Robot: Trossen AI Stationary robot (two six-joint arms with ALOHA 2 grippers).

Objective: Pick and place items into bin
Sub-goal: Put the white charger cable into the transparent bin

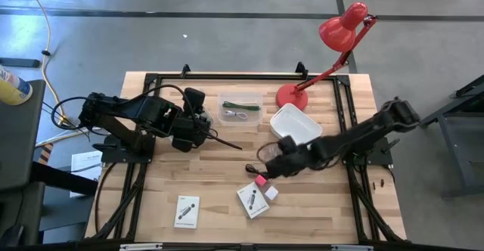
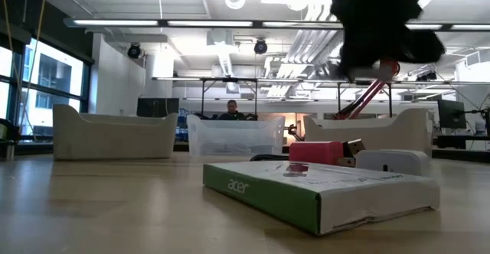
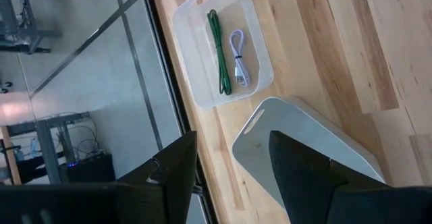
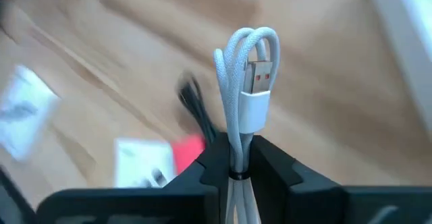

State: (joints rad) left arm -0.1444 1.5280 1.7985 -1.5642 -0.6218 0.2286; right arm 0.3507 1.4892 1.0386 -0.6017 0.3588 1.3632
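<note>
Three bins stand on the wooden surface [image 1: 204,183]: one clear bin [image 1: 240,107] near the far edge, one white bin just left of it, under the left claw, and one white bin [image 1: 295,125] just right of it, beside the base of the red lamp [image 1: 333,43]. Clear bin holds two items — one green cable [image 3: 217,52] and one pale coiled cable [image 3: 239,59], lying side by side.

Right claw [image 4: 237,158] is over the middle of the surface, just left of the right-hand white bin, fingers closed on one white USB cable [image 4: 246,75] (coiled loop and plug stick up beyond the fingertips). Below it in the right wrist view: one dark cable [image 4: 196,106] on the wood.

Left claw [image 3: 229,163] is at the left-centre, left of the clear bin, fingers apart, holding nothing.

Near edge: two flat white boxes with dark print — one [image 1: 186,211] to the left, one [image 1: 252,199] nearer the middle. Touching the second box are one small pink piece [image 1: 261,181] and one small white square [image 1: 270,193].
</note>
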